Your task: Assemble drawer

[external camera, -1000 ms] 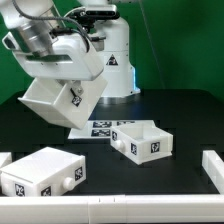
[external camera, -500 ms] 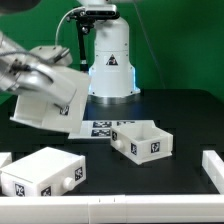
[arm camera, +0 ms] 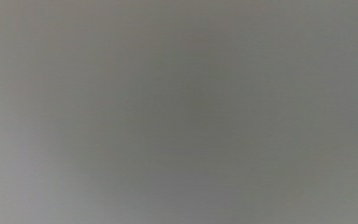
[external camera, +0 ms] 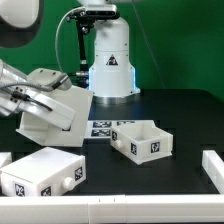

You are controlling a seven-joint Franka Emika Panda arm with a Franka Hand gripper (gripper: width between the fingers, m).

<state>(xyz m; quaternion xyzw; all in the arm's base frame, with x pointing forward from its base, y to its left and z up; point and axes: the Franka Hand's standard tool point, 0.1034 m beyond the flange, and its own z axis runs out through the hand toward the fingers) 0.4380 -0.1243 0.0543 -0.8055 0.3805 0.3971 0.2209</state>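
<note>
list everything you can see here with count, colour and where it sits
tilted drawer box: 1, white, raised at the exterior view's left
open tray: 1, white, tagged, on the table right of centre
closed drawer box: 1, white, tagged, front left
marker board: 1, white, flat mid-table
edge rails: 3 pieces, white, along the table's front and sides
table: 1, black
robot base: 1, white, rear centre
tool: 1, blurred, holding the tilted drawer box
wrist view: blank grey

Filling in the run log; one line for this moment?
gripper shut on tilted white plastic box, airborne | open white plastic tray on table | wrist view blank grey
</note>
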